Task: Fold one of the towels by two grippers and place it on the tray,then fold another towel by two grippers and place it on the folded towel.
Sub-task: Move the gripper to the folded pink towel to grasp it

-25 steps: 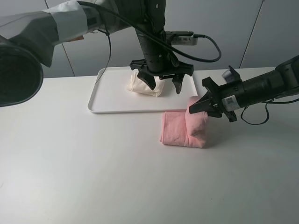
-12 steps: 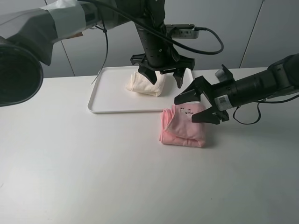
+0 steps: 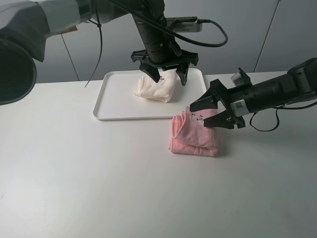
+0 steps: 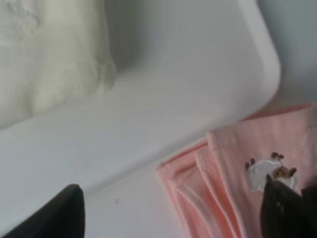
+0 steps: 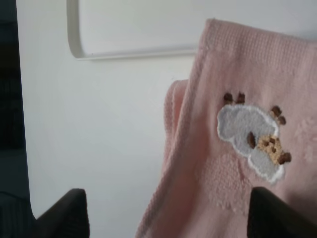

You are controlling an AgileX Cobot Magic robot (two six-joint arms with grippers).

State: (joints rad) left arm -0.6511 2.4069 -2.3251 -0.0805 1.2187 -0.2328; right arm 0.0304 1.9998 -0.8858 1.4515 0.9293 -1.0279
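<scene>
The cream towel (image 3: 155, 89) lies folded on the white tray (image 3: 119, 101), near its middle, and the tray sits at the back of the table (image 3: 99, 188). The left gripper (image 3: 164, 69) hangs above that towel with its jaws spread, holding nothing. The pink towel (image 3: 193, 136) lies folded on the table just off the tray's front right corner, its sheep patch (image 5: 252, 141) facing up; the right gripper (image 3: 210, 111) is at its upper right edge, jaws spread, gripping nothing.

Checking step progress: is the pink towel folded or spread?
Folded: the pink towel lies bunched in stacked layers on the table, beside the tray.
</scene>
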